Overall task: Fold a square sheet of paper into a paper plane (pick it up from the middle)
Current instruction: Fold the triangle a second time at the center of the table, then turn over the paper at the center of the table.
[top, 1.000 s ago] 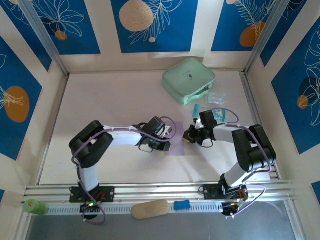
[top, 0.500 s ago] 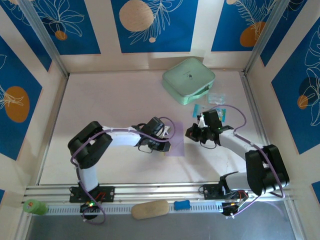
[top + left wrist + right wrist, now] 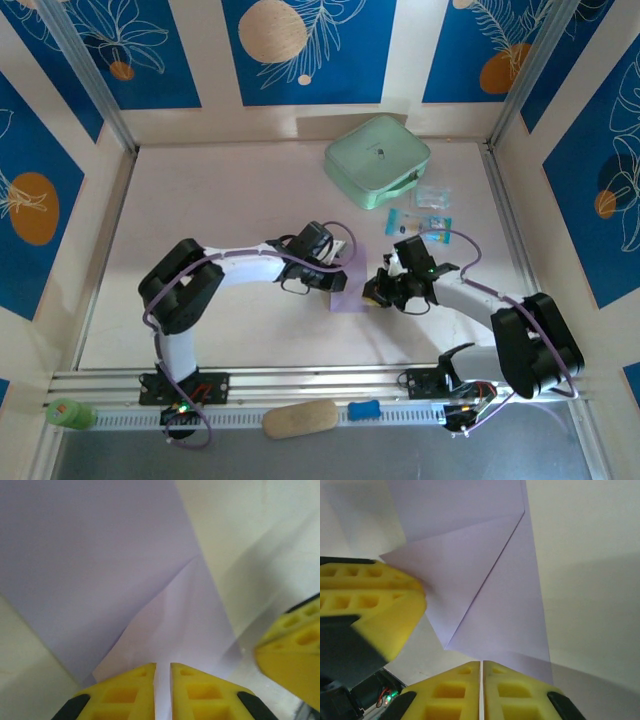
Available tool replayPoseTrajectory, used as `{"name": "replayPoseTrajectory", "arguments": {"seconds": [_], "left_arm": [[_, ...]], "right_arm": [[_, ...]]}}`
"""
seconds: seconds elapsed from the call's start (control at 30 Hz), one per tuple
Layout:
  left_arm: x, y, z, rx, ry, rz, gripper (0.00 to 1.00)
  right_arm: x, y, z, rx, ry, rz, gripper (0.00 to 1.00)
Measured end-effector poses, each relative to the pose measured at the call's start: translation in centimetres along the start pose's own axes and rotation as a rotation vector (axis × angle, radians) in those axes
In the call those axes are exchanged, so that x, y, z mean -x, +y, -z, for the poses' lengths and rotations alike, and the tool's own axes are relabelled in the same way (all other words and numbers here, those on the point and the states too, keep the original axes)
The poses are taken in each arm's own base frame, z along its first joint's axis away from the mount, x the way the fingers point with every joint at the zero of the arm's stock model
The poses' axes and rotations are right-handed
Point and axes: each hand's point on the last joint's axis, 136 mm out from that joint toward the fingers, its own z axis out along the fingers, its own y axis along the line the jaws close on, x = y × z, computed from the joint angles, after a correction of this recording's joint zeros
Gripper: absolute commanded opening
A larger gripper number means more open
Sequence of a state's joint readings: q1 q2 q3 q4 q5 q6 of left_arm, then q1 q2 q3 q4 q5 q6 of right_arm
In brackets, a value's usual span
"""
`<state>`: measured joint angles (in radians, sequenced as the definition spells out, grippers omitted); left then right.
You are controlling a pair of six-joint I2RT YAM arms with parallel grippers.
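The square sheet of paper (image 3: 350,298) lies flat mid-table, lavender, with a corner folded in along a diagonal crease (image 3: 490,575). My left gripper (image 3: 337,268) rests over its left part. In the left wrist view its yellow fingertips (image 3: 135,680) stand a narrow slit apart above the paper (image 3: 100,555), gripping nothing. My right gripper (image 3: 373,291) sits at the sheet's right edge. Its tips (image 3: 481,664) are slightly apart just short of the paper's near edge, holding nothing. Each wrist view catches the other gripper's yellow finger (image 3: 370,600) (image 3: 295,645).
A mint-green case (image 3: 377,160) sits at the back right, with a small blue packet (image 3: 420,225) and a clear packet (image 3: 433,196) between it and the right arm. A tan object (image 3: 300,418) and a blue piece (image 3: 364,409) lie on the front rail.
The right arm's elbow swung out to the right, and its gripper moved toward the front along the paper's right edge. The left gripper shifted slightly farther along the sheet.
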<state>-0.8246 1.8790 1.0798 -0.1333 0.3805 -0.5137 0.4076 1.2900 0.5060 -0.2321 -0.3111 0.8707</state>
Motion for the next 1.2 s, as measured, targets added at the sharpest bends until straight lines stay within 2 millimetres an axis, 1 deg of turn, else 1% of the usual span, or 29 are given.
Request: {"name": "replayPoseTrajectory", "arguments": {"seconds": [0.1,0.23,0.4,0.47,0.6,0.83,1.03,1.2], "left_arm": [[-0.8,0.8,-0.7,0.018,0.033,0.008,0.13],[-0.8,0.8,-0.9,0.012,0.030,0.004,0.10],[-0.9,0.9,-1.0,-0.005,0.018,0.006,0.09],[-0.9,0.9,-1.0,-0.010,0.016,0.008,0.09],[-0.9,0.9,-0.9,-0.015,0.007,0.009,0.09],[-0.9,0.9,-0.9,-0.014,0.007,0.009,0.08],[-0.9,0.8,-0.9,-0.015,0.006,0.009,0.08],[-0.9,0.8,-0.9,-0.015,0.007,0.009,0.08]], "right_arm": [[-0.4,0.0,-0.1,-0.006,0.013,-0.011,0.19],[-0.9,-0.1,-0.3,-0.018,0.027,-0.024,0.25],[-1.2,-0.6,-0.4,-0.046,0.032,-0.035,0.26],[-1.3,-0.9,-0.5,-0.060,0.036,-0.043,0.29],[-1.3,-1.6,-0.5,-0.094,0.024,-0.059,0.31],[-1.2,-1.6,-0.6,-0.097,0.018,-0.062,0.32],[-1.0,-1.9,-1.3,-0.107,0.029,-0.076,0.36],[-0.3,-1.1,-1.7,-0.082,0.018,-0.071,0.37]]}}
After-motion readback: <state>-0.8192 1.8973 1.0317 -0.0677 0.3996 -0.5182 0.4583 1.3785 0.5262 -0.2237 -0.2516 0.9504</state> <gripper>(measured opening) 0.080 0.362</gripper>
